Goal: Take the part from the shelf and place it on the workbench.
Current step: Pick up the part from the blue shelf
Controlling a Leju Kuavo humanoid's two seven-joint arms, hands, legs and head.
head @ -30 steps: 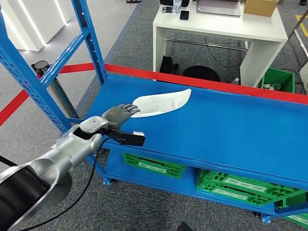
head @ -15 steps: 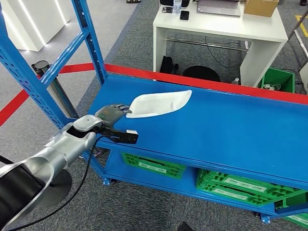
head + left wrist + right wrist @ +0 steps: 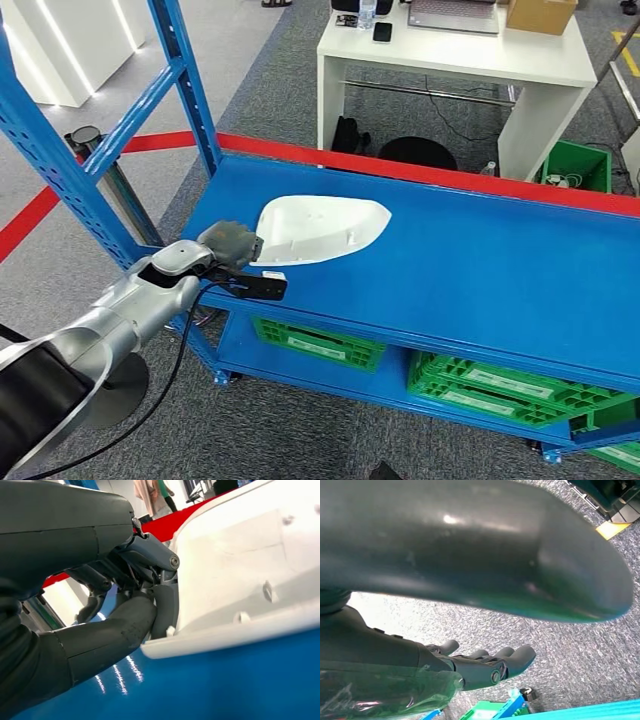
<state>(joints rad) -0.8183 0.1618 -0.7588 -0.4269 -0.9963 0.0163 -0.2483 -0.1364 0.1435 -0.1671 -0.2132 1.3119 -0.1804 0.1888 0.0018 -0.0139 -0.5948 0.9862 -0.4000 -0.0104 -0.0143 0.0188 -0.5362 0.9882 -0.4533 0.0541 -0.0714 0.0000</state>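
While the near end of the white part is pinched between thumb and fingers, the left hand is seen clenched on it at the front left corner of the blue shelf.

The part is tipped up on its long edge, so that its hollow inner face with small mounting tabs is turned toward the camera, and its lower rim is rested on the shelf surface. The right hand is hung above grey carpet with fingers loosely extended and nothing held. Green crates are stored on the lower level, and a white table is placed well behind the shelf.
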